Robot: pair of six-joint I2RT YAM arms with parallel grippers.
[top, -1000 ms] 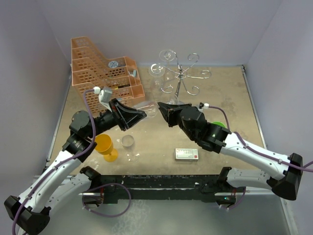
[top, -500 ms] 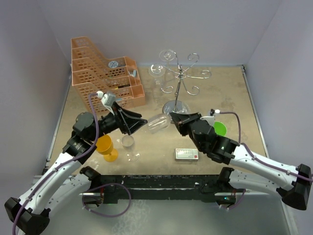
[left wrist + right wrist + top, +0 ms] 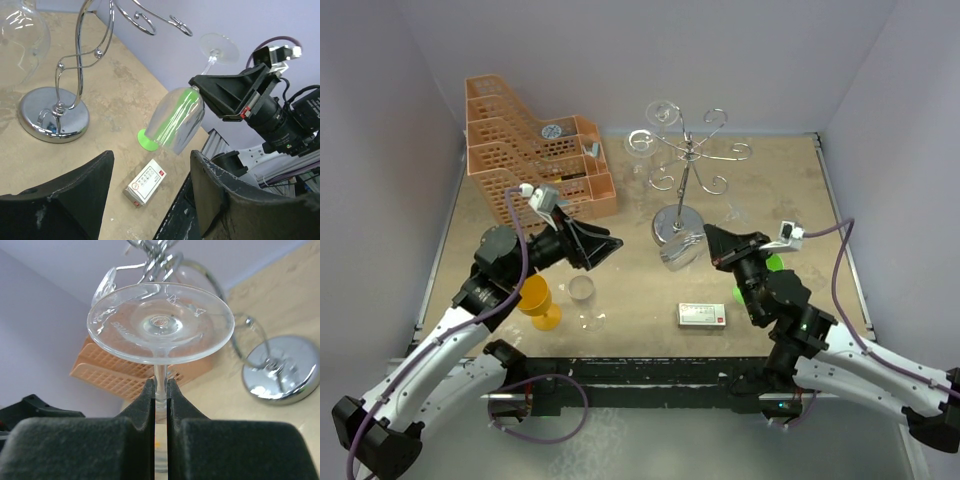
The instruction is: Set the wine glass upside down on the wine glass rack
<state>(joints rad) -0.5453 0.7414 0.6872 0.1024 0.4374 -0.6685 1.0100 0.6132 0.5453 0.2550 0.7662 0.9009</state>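
Now the right pincer (image 3: 160, 390) is clamped on the stem of the wine glass (image 3: 177, 120), which hangs above the worktop (image 3: 790, 190) at centre frame in the top view, tilted, bowl lowest and foot uppermost. The wine glass rack (image 3: 686, 160) stands just up-left of it. The left pincer (image 3: 608, 242), jaws apart and empty, is farther off.

I note a beige, mottled tabletop (image 3: 790, 190), paler in patches. Plain lavender surfaces enclose it: back wall (image 3: 640, 50), left wall (image 3: 370, 150), right wall (image 3: 910, 150). Lighting even, soft shadows. A black rail (image 3: 640, 375) runs along the near edge.
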